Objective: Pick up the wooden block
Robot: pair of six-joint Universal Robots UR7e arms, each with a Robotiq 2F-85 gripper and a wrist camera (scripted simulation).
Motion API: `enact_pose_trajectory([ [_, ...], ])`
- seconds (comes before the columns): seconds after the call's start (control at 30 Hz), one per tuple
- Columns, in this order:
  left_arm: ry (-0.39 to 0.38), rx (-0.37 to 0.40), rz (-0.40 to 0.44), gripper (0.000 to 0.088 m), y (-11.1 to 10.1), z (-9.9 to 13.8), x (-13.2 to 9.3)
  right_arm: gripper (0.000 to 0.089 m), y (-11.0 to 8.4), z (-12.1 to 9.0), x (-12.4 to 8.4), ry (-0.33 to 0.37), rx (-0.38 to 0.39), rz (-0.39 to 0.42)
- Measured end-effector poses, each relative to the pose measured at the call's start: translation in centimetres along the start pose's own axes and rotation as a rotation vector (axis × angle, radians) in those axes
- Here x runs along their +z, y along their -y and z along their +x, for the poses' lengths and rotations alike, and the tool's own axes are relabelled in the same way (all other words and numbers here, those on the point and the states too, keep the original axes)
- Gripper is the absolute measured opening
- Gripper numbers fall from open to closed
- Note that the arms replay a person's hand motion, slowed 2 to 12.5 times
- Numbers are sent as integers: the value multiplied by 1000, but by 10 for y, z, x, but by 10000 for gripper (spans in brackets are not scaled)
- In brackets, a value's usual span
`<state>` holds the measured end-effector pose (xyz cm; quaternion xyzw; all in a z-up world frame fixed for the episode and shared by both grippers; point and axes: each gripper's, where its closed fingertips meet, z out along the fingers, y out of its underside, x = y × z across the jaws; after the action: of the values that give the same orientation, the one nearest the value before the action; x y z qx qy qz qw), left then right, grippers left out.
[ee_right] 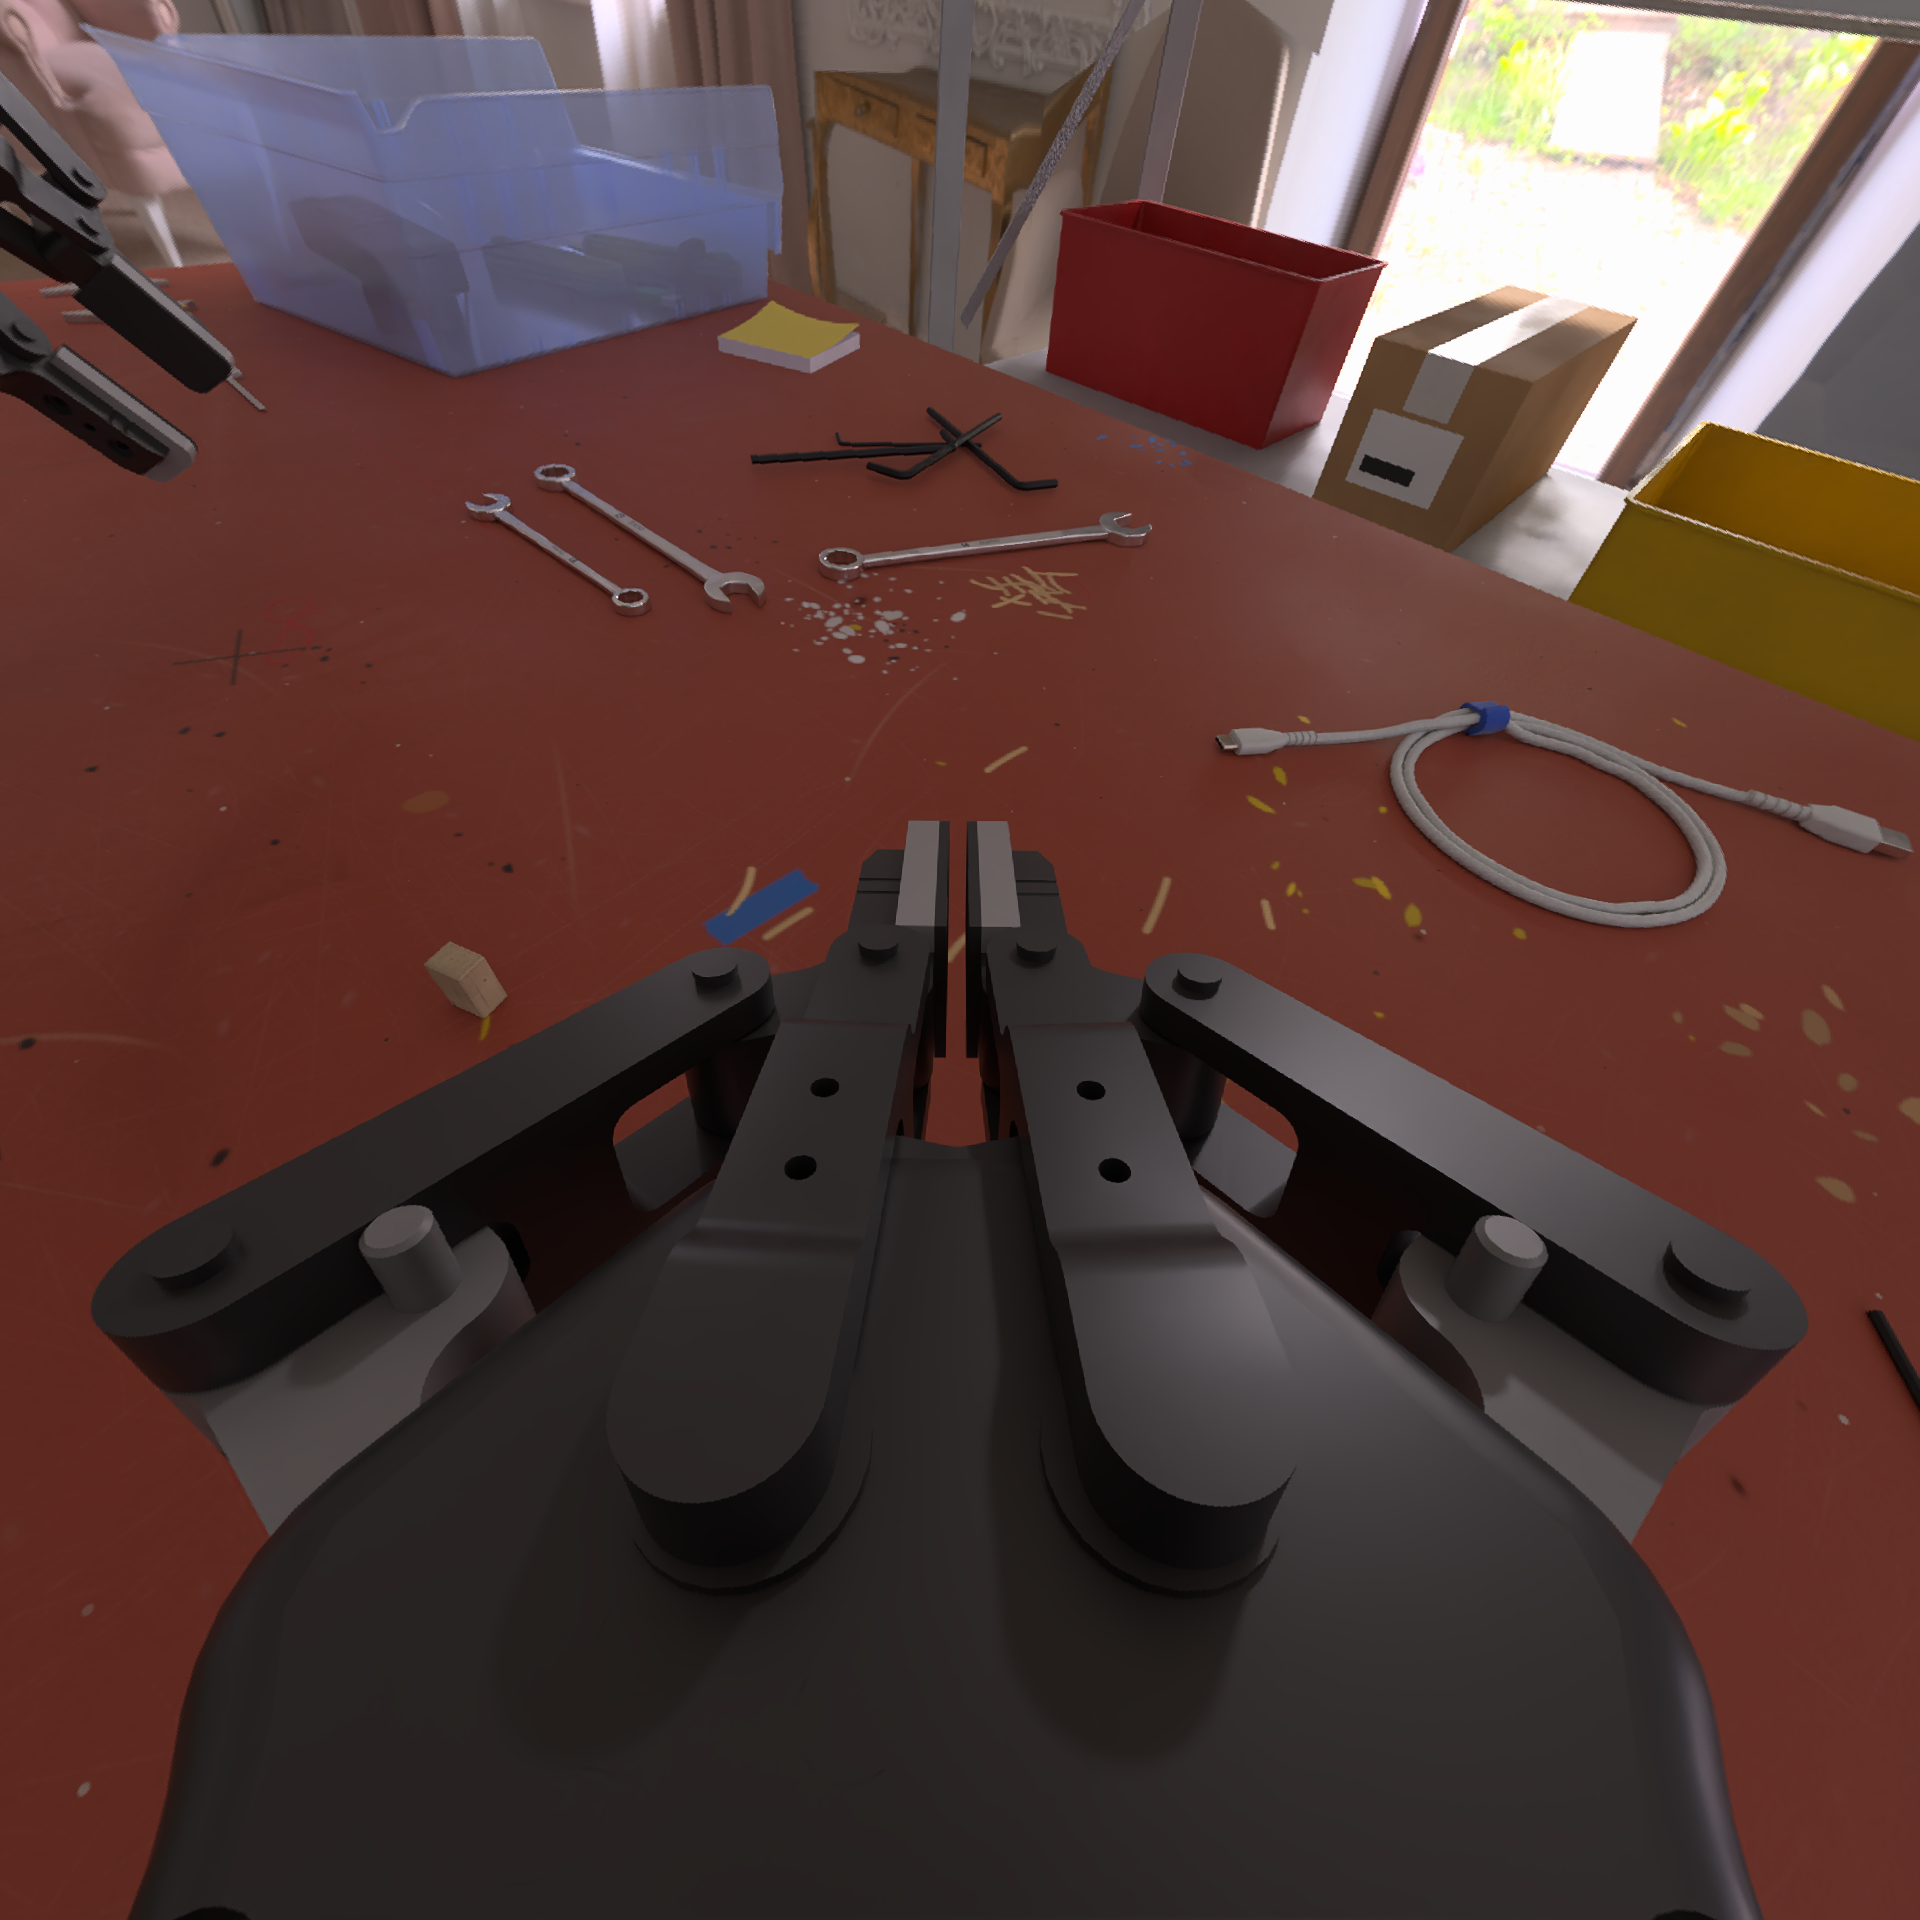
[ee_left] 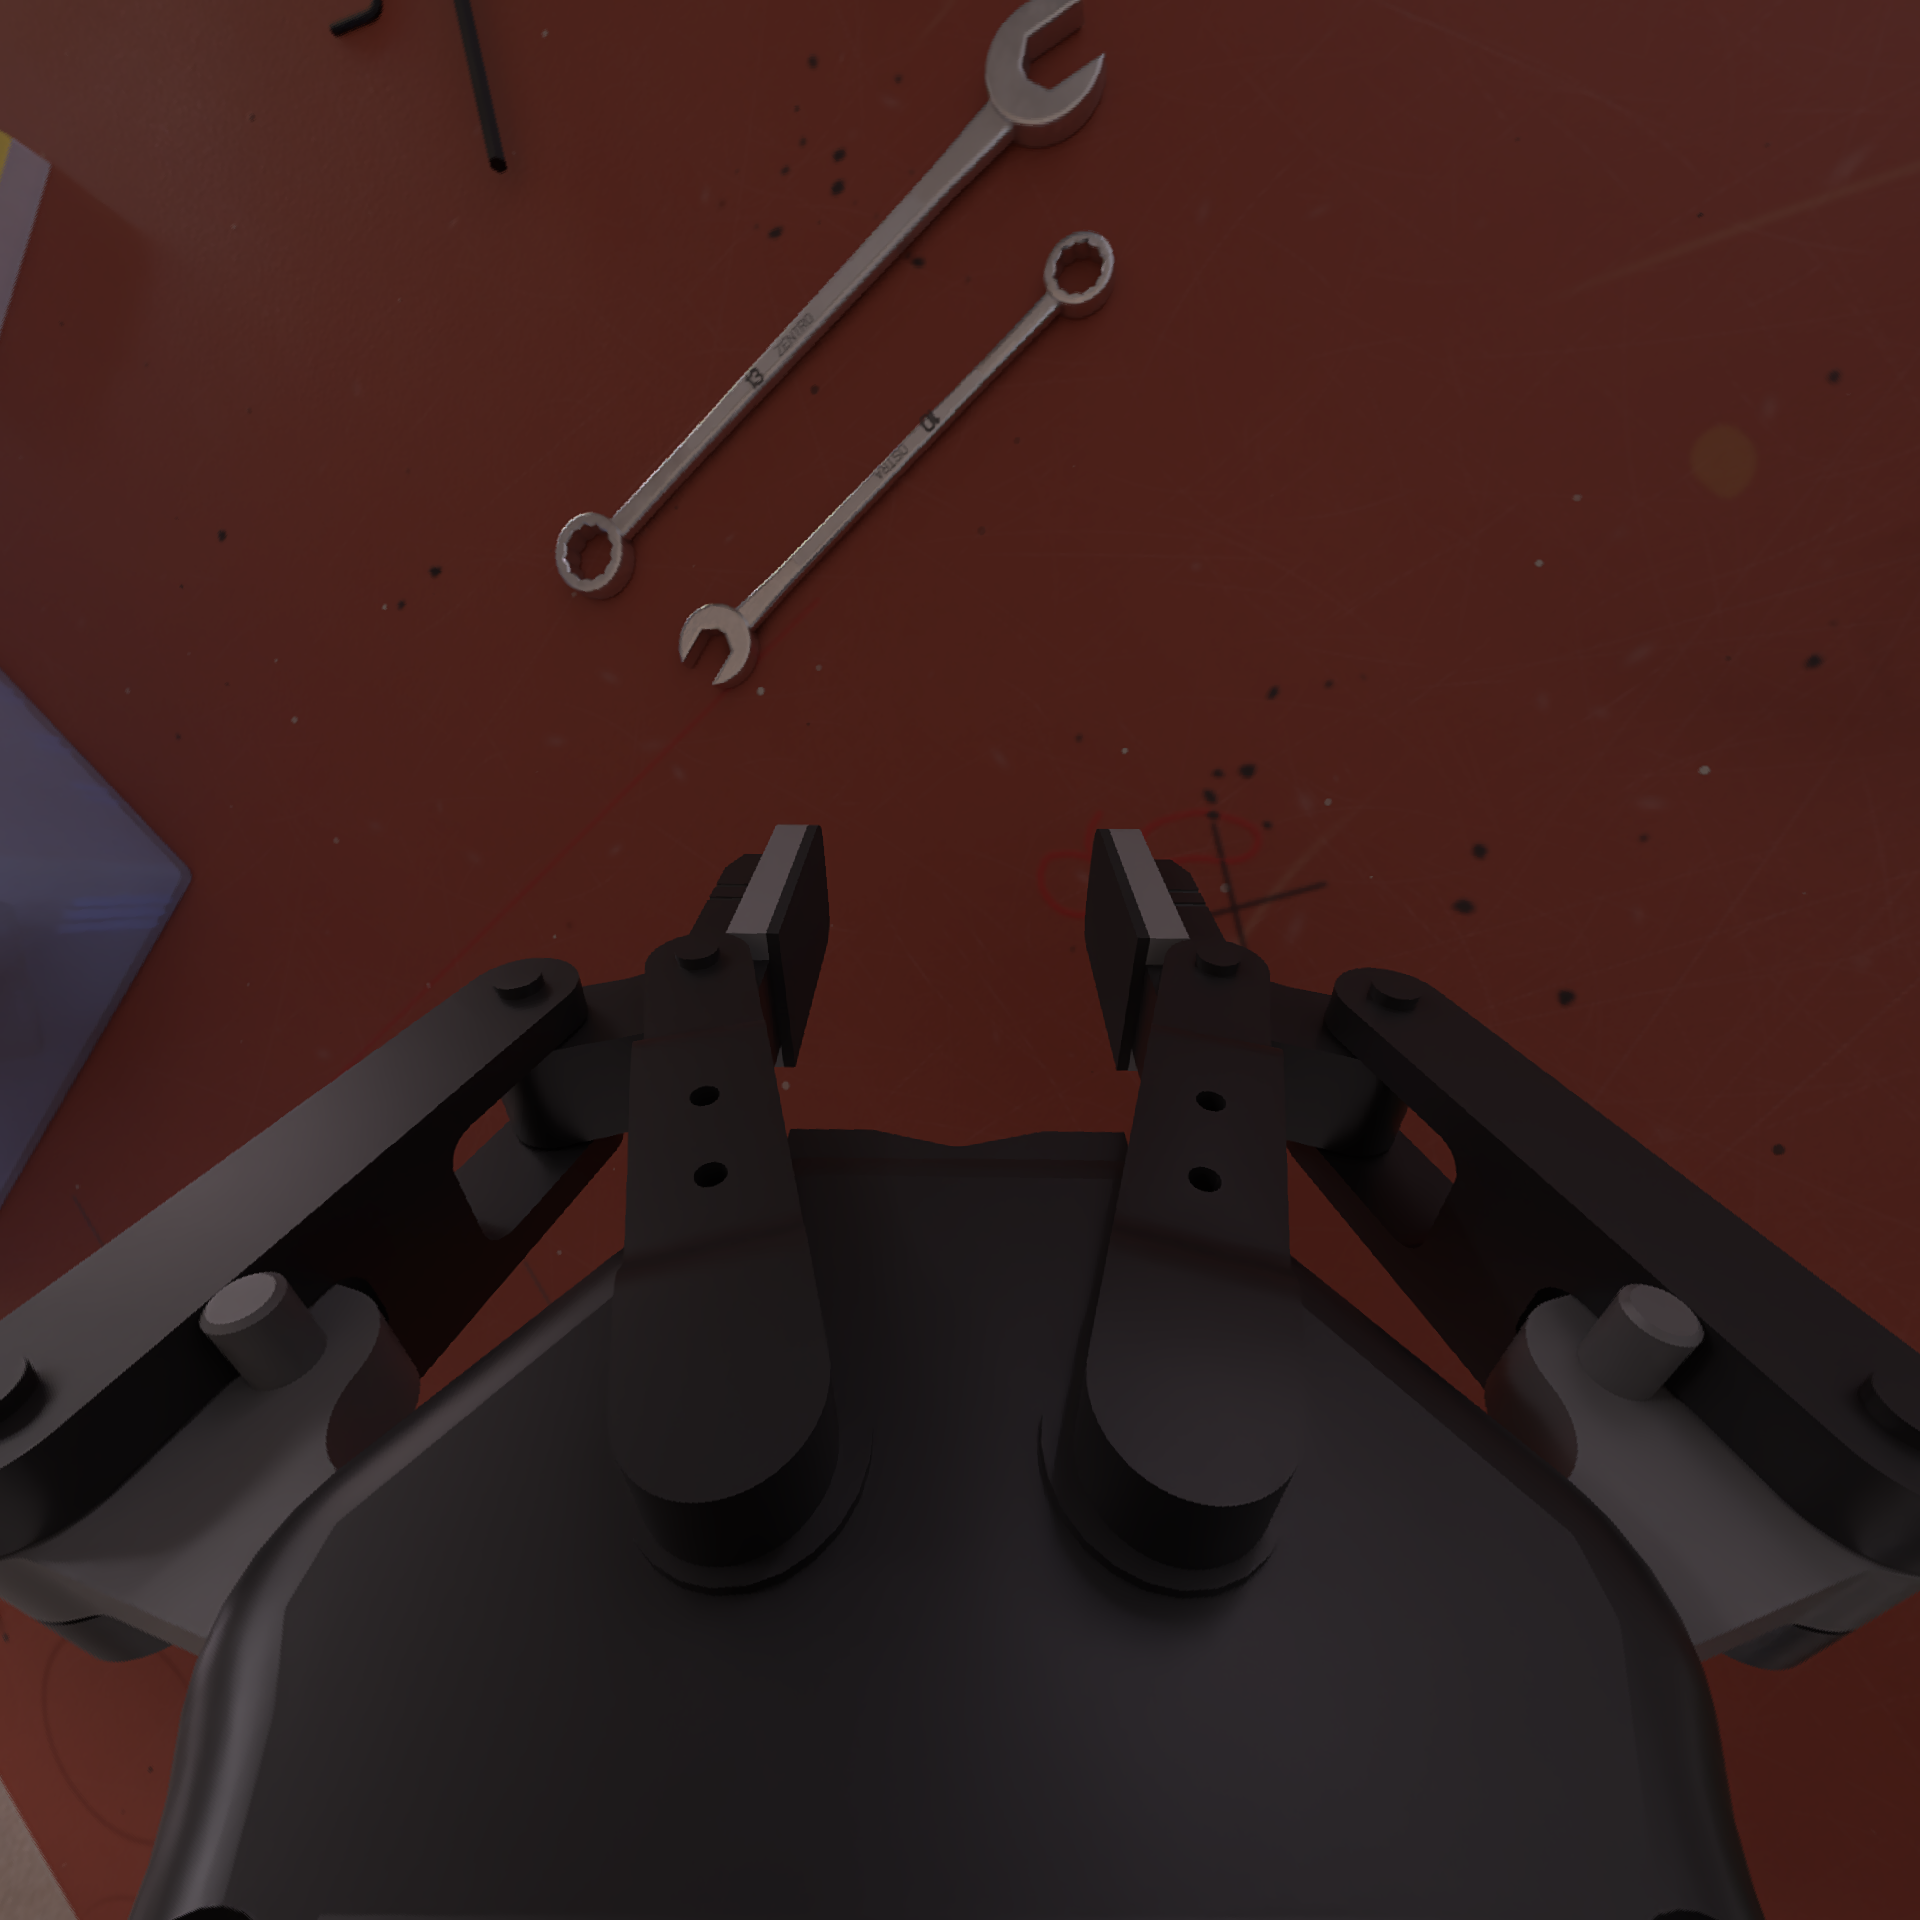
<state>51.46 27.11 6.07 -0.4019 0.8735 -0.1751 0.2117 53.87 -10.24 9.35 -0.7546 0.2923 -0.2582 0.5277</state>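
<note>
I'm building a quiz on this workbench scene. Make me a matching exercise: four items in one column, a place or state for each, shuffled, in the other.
Items:
1. wooden block
2. right tool
3. left tool
4. white cable

Descriptions:
A. open, above bare table near two wrenches
B. coiled, bound with a blue tie
C. lying on the red table, left of the right tool
D. shut, holding nothing

Pairs: 1-C, 2-D, 3-A, 4-B
</note>
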Motion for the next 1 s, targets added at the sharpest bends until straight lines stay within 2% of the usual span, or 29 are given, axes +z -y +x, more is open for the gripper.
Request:
enact_pose_trajectory([
  [0.13, -6, 13, 24, 436, 5, 5, -3, 28, 0, 1, -1, -2, 1, 1],
  [0.3, -32, 22, 96, 330, 21, 18, -12, 26, 1, 2, -1, -2, 5, 4],
  [0.47, -106, 61, 183, 221, 41, 47, -22, 25, 1, 1, -1, 2, 8, 4],
  [0.6, -203, 102, 237, 160, 58, 81, -25, 24, 1, 0, 0, 6, 5, 2],
  [0.8, -351, 167, 280, 158, 84, 137, -20, 24, 0, -1, 0, 5, -3, -1],
  [1.0, -436, 239, 240, 234, 98, 184, 0, 24, 1, 0, -1, 2, -1, 0],
])
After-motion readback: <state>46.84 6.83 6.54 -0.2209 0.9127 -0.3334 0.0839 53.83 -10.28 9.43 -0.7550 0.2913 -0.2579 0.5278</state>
